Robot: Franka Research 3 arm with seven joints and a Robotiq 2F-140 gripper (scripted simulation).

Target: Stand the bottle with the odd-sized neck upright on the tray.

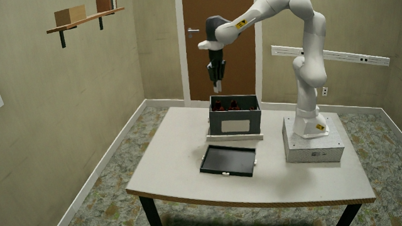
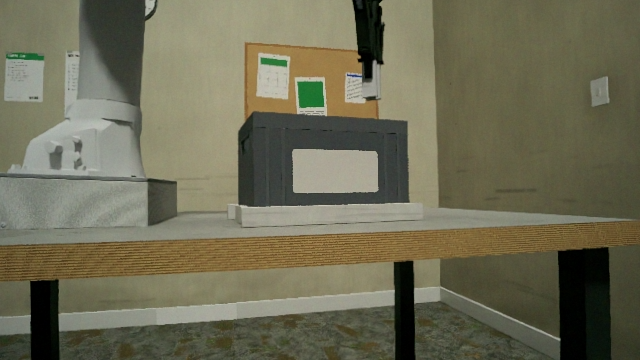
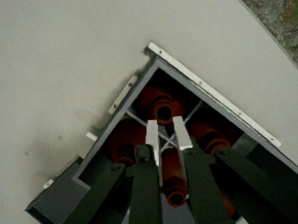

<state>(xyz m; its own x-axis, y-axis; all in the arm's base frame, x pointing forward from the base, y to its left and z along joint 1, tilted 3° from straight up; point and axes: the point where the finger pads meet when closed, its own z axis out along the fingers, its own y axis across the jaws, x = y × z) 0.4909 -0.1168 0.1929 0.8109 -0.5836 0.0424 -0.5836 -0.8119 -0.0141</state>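
- Five red-brown bottles (image 1: 218, 106) (image 3: 164, 111), all upright in the crate!
- Grey crate (image 1: 215, 123) (image 2: 275, 167) (image 3: 200, 90), level on the surface.
- Black tray (image 1: 229, 160) (image 3: 56, 197), flat, bottle-free, at the crate's six o'clock from above.

Your arm (image 1: 315, 34) (image 2: 111, 55) rises from its foot (image 1: 306, 127) (image 2: 85, 145), bends over at the top and, in the top view, reaches toward 10 o'clock, its wrist (image 1: 216, 26) at the far end. Your gripper (image 1: 217, 89) (image 2: 371, 94) (image 3: 166, 131) hangs below it, aimed at 6 o'clock. You have its pale fingertips (image 1: 219, 86) (image 2: 371, 86) close together, a narrow gap between them, gripping nothing; in the wrist view they point toward 12 o'clock
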